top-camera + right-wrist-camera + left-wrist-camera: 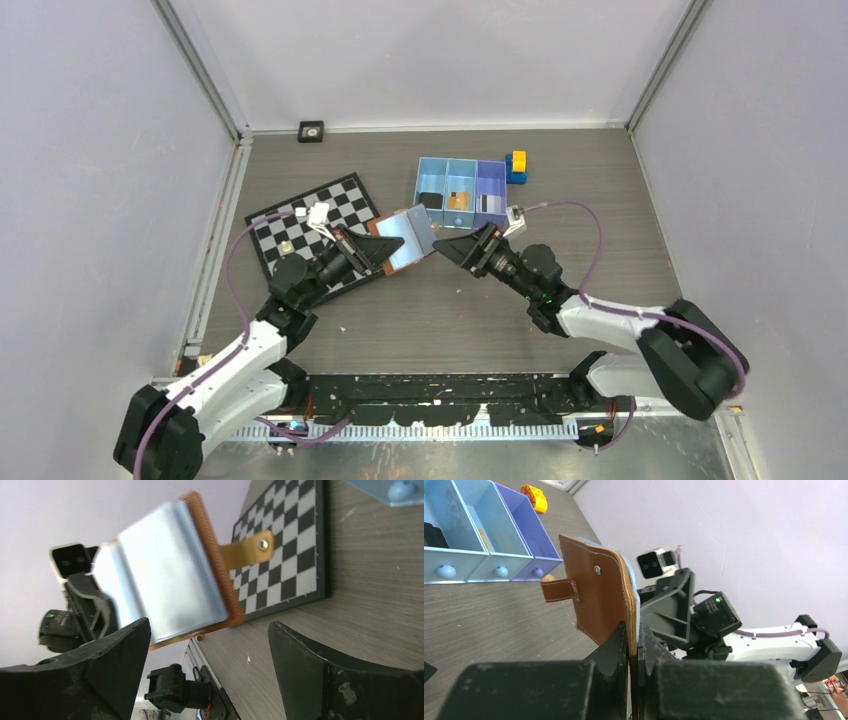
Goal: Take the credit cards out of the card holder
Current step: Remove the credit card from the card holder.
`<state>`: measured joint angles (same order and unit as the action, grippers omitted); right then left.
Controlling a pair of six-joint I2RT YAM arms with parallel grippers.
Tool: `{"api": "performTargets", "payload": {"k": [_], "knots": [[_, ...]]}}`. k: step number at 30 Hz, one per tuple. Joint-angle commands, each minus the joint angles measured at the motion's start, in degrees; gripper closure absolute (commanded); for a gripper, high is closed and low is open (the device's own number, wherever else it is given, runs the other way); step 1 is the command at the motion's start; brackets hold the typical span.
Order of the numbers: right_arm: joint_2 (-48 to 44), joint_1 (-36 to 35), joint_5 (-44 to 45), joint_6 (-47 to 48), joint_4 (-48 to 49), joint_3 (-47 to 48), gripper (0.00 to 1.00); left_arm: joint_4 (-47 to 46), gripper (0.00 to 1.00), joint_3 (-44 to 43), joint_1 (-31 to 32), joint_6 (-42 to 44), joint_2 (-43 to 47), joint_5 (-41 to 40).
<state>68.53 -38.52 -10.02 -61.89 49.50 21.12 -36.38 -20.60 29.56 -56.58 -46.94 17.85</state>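
Grey wood-grain table (pixel 450 320), a checkerboard (pixel 300 215) at the left, a blue three-compartment tray (pixel 420 185) toward the back with flat items inside too small to name. Held clear of the table between the two arms: the card holder (pixel 408 240), pinched by its near edge in the left gripper (pixel 634 642), fingers closed tight on the leather. Long axis running straight out from those fingers, away from that arm's base. Brown outer side turned toward the checkerboard, strap tab sticking out free, pale silvery inner face turned toward the right arm. Just beside that face, not touching: the right gripper (pixel 209 625), jaws spread wide on nothing, the only free one. Likely next, a short reach leftward into the open face for the credit cards. Pale surface too blurred to call card or lining
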Motion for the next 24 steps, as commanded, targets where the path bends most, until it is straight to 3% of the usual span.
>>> {"api": "performTargets", "payload": {"k": [1, 4, 8, 15, 24], "knots": [[9.31, -0.55, -2.44, -5.85, 15.77, 0.75, 0.08, -10.70, 1.00, 0.15, 0.13, -1.48, -2.63, 2.43], [13.76, -0.88, -2.45, -10.75, 25.94, -0.68, 0.08, -15.54, 1.00, 1.56, 0.13, -2.48, -4.08, 2.08], [16.61, -0.98, -2.09, -14.19, 32.09, -1.36, 0.08, -18.39, 1.00, 2.67, 0.15, -3.30, -5.43, 1.26], [15.67, -1.74, -1.66, -14.80, 32.80, -1.59, 0.08, -22.28, 1.00, 2.76, 0.15, -5.58, -9.20, 2.56], [9.53, -1.59, 3.01, -11.35, 31.25, -5.06, 0.08, -19.56, 1.00, 2.50, 0.17, -5.20, -9.68, 2.08]]}}
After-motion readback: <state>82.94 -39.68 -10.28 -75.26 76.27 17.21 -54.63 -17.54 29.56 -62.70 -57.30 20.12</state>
